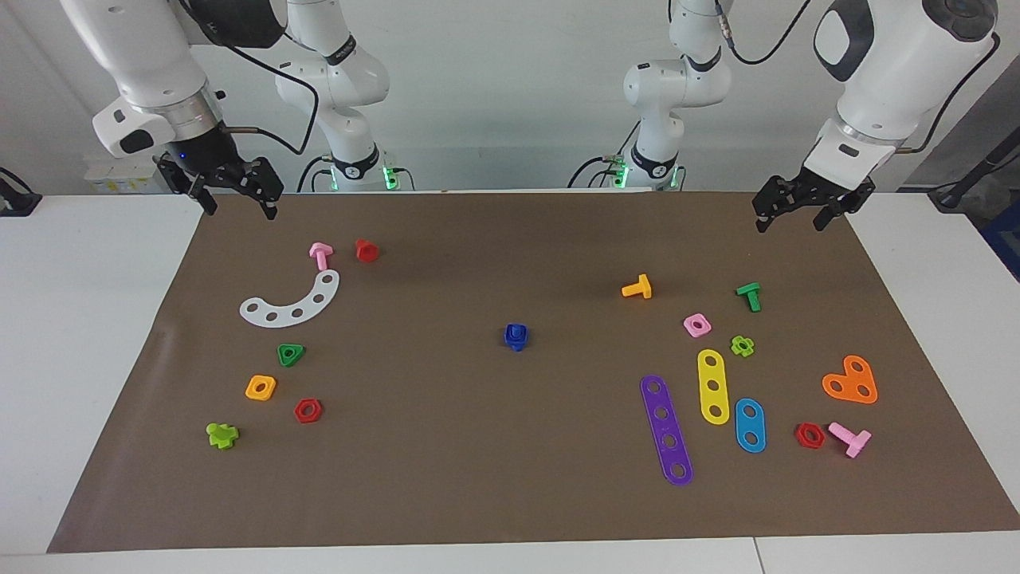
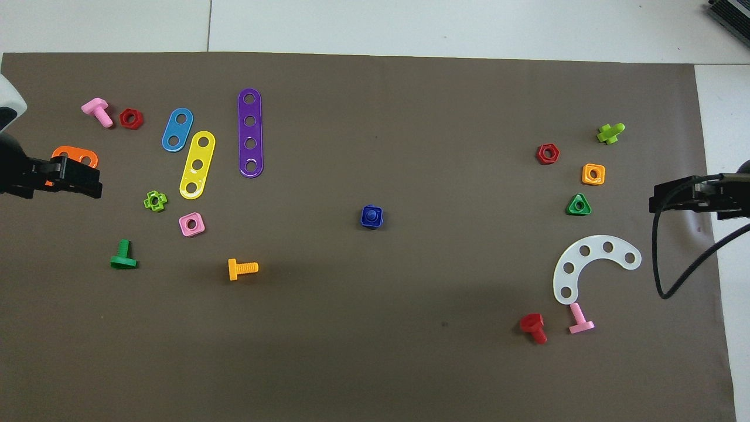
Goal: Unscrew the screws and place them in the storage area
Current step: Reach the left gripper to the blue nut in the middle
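The dark-blue bolt, screwed into its dark-blue square nut (image 1: 516,336), stands alone in the middle of the brown mat (image 1: 446,478); it also shows in the overhead view (image 2: 371,216). My right gripper (image 1: 242,212) hangs open and empty over the mat's short edge, at the right arm's end (image 2: 655,202). My left gripper (image 1: 789,227) hangs open and empty over the mat near the orange plate, at the left arm's end (image 2: 94,181). Both are well away from the blue bolt. Loose coloured parts lie grouped at both ends of the mat.
At the right arm's end lie a white curved strip (image 1: 293,303), pink bolt (image 1: 320,255), red bolt (image 1: 366,250), green triangular nut (image 1: 290,354) and more. At the left arm's end lie purple (image 1: 667,429), yellow (image 1: 712,386) and blue strips (image 1: 750,425), an orange plate (image 1: 851,381) and a pink nut (image 1: 697,324).
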`<action>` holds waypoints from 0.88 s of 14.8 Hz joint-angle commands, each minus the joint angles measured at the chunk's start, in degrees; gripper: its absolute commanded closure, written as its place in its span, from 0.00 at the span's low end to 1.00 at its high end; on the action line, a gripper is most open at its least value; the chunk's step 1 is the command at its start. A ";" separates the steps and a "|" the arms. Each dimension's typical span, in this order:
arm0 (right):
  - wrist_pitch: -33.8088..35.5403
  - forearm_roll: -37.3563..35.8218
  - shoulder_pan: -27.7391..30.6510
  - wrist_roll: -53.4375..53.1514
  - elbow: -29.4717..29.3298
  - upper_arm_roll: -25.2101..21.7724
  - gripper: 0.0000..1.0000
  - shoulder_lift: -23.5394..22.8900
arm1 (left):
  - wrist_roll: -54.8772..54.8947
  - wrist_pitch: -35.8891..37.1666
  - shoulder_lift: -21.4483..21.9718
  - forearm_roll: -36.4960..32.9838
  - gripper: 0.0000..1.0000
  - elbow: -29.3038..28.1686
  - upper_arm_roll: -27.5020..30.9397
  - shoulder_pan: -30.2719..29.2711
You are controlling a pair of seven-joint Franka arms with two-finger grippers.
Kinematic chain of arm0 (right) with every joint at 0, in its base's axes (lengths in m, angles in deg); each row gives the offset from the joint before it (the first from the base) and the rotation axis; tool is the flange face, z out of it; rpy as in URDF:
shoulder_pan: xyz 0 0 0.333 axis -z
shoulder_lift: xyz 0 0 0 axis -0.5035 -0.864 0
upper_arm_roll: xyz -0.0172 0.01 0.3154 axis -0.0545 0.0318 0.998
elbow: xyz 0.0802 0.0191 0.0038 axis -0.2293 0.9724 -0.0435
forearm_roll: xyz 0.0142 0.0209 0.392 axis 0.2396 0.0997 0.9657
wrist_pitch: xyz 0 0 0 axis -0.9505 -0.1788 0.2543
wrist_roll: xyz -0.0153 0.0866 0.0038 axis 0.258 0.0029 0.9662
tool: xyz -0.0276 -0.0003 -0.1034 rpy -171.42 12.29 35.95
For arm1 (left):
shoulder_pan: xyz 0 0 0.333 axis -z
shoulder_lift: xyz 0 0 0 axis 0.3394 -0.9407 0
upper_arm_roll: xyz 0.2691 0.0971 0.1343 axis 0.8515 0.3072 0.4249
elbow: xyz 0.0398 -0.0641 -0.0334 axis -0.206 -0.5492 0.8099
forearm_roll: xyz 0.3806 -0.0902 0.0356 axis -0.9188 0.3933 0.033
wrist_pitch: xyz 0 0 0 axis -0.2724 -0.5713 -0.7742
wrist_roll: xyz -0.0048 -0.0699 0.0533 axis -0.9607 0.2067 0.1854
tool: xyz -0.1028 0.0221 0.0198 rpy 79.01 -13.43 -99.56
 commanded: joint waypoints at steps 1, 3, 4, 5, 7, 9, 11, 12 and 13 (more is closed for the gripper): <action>0.36 0.94 0.56 0.34 -0.25 0.15 0.00 0.13 | 0.65 -1.06 1.47 1.50 0.00 -1.60 0.02 0.15; 0.36 0.94 0.56 0.34 -0.25 0.15 0.00 0.13 | 0.65 -1.67 1.56 2.04 0.00 -2.12 0.02 0.59; 0.27 0.94 0.56 0.34 -0.25 0.15 0.00 0.13 | 0.74 -2.28 1.73 2.13 0.00 -2.56 -0.07 2.16; 0.27 0.94 0.65 0.34 -0.25 0.15 0.00 0.13 | 0.65 -2.81 1.91 2.13 0.00 -3.26 -0.07 2.96; 0.36 0.94 0.65 0.34 -0.25 0.15 0.00 0.13 | 0.48 -3.78 3.13 2.13 0.00 -5.80 0.02 5.33; 0.36 0.94 0.65 0.34 -0.17 0.15 0.00 0.13 | 0.39 -5.27 4.54 2.13 0.00 -9.14 -0.07 6.47; 0.27 0.94 0.65 0.34 -0.25 0.15 0.00 0.05 | 0.04 -5.71 5.33 2.13 0.00 -10.82 0.02 9.11; 0.36 0.94 0.65 0.34 -0.25 0.15 0.00 0.13 | -0.40 -6.24 5.51 2.13 0.00 -11.52 0.02 10.16; 0.27 0.94 0.65 0.34 -0.25 0.07 0.00 0.13 | -4.41 -7.11 5.51 2.13 0.00 -12.05 -0.07 12.09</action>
